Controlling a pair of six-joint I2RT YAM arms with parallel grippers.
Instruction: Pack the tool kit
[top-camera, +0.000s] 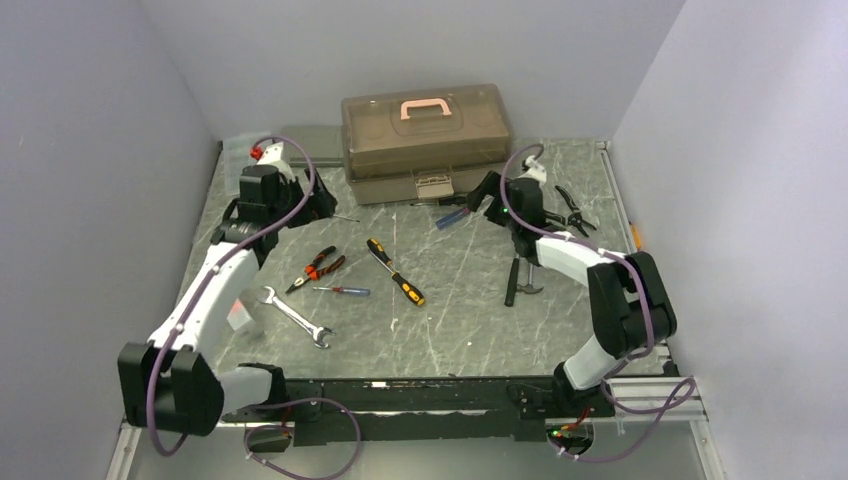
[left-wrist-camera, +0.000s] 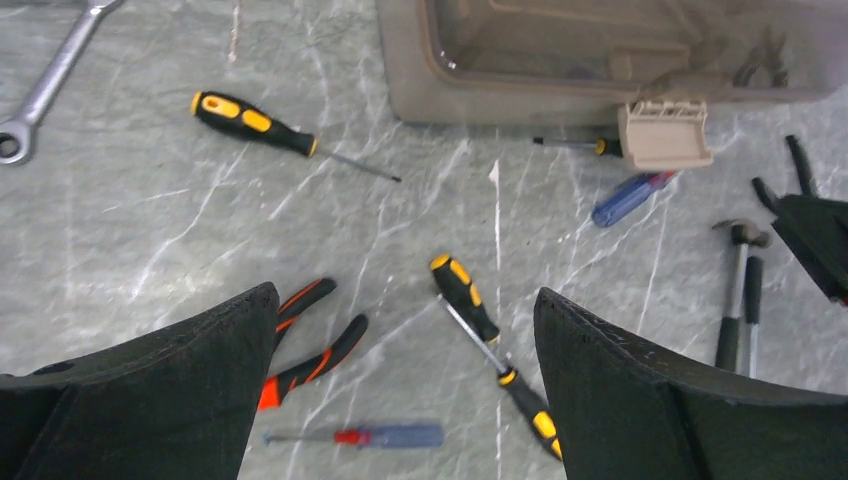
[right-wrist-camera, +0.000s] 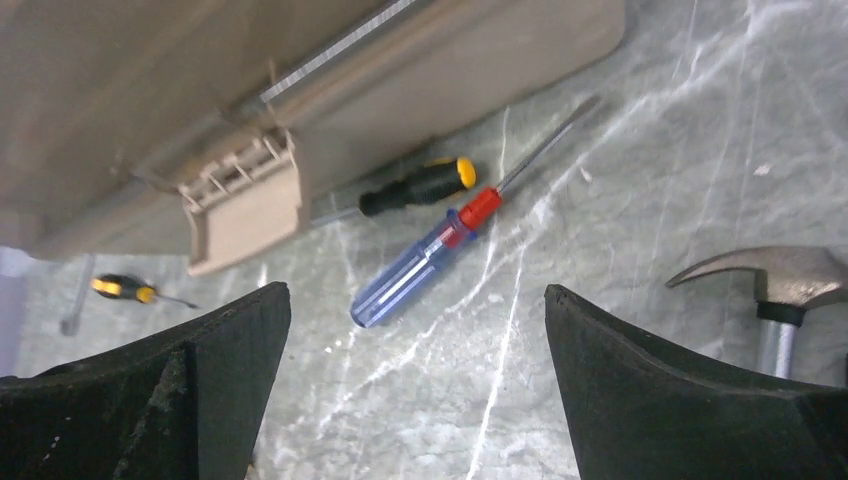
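The left arm (top-camera: 205, 290) stretches up the left side of the frame, and the left tool (top-camera: 322, 205) sits at upper left, jaws spread wide and empty. The right arm (top-camera: 610, 290) folds from lower right toward upper centre, where the right tool (top-camera: 480, 195) is equally wide apart, gripping nothing

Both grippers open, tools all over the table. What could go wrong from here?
1. The toolbox lid looks closed; tools grabbed now have nowhere to go.
2. The blue screwdriver lies right next to a black-and-yellow screwdriver by the latch; the right gripper may nudge or pinch both.
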